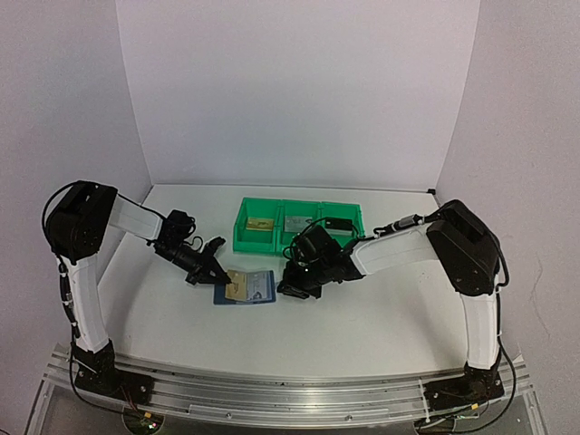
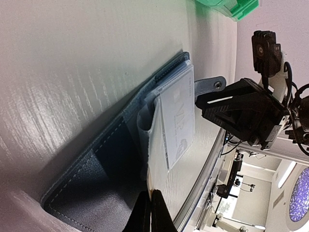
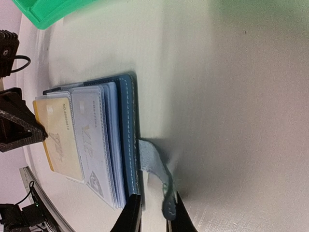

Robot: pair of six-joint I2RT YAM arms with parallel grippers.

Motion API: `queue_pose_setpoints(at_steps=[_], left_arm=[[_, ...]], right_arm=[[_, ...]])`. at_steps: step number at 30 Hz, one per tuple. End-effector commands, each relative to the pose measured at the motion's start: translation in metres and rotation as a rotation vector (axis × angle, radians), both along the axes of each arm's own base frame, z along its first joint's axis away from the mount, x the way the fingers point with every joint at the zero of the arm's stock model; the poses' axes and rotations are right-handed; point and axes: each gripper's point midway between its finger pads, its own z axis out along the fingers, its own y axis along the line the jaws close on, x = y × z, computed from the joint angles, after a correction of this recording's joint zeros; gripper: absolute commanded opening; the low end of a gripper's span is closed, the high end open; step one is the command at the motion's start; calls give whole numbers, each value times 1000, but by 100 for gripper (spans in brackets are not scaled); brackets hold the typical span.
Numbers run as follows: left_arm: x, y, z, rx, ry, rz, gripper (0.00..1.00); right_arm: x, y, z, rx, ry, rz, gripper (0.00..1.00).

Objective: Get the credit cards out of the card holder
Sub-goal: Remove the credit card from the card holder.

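Just white table (image 1: 381, 317) under card holder (image 1: 245, 288), white walls (image 1: 299, 91).

In the overhead view the left arm (image 1: 86, 290) climbs from its base at the lower left, folds at a high elbow near the left edge and slopes down toward the centre. The right arm (image 1: 390, 252) mirrors it from the lower right, with its elbow high at the right and its forearm running left and down. The 2 wrists end near each other, just below mid-frame. The left gripper (image 2: 150, 215) shows at the bottom of its own view, its 2 fingers pressed together. The right gripper (image 3: 153, 217) points down at the bottom edge of its view, jaws a little apart.
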Motion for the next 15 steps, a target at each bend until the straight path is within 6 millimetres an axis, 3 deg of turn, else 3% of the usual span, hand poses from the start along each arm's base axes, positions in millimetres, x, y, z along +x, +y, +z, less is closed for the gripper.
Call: queue_pose_setpoints(at_steps=[1,8,10,15], left_arm=[[2,2,11,-24,-39,-3,0],[2,-4,24,-107,-61,-13,0],[4,-7,31,-139,-83,-13,0],[6,-10,37,-173,-96,-10,0]], right_arm=[[-10,-14,-11,-85,21,24,21],[17,10,65,-20,-185,57,33],[16,24,75,17,-204,98,37],[6,58,79,197,-168,169,45]])
